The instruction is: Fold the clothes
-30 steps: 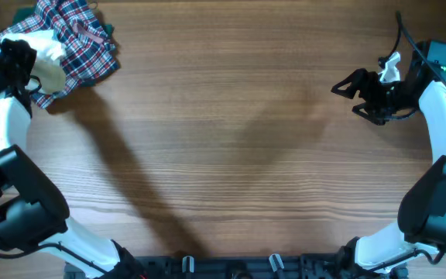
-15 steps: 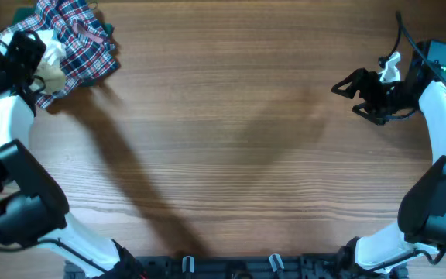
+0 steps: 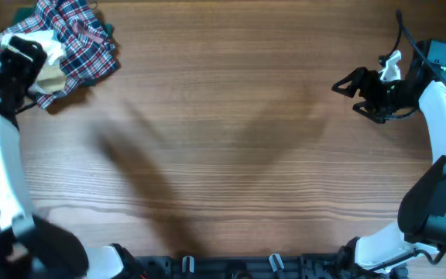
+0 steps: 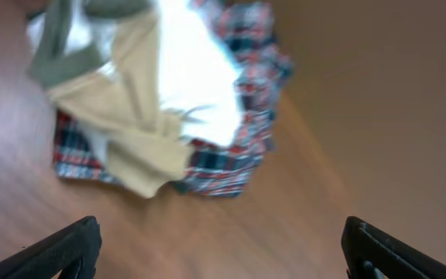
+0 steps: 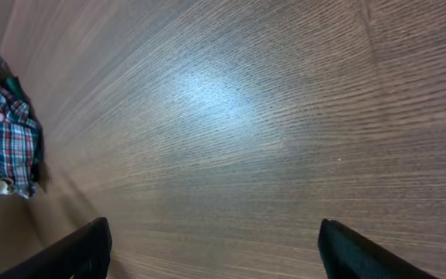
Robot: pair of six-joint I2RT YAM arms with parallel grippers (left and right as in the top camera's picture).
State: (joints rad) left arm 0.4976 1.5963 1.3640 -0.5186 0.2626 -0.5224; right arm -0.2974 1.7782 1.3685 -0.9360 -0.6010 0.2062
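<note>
At the far left corner of the counter (image 3: 223, 155), the white and tan garment (image 4: 161, 93) is lying crumpled, partly on top of the red-blue plaid heap (image 4: 242, 159). It is not yet spread out, so I am judging that the task is only beginning: the garment must first come off the heap. The left gripper (image 4: 223, 248) is hovering near it, released, with its jaws standing wide apart and holding nothing. The next move is probably calling for a descent onto the tan edge, pinching this layer only and not the plaid under it. The right gripper (image 5: 211, 248) is also released and empty, well apart at the other side. I am counting one garment, one plaid heap and two grippers.
</note>
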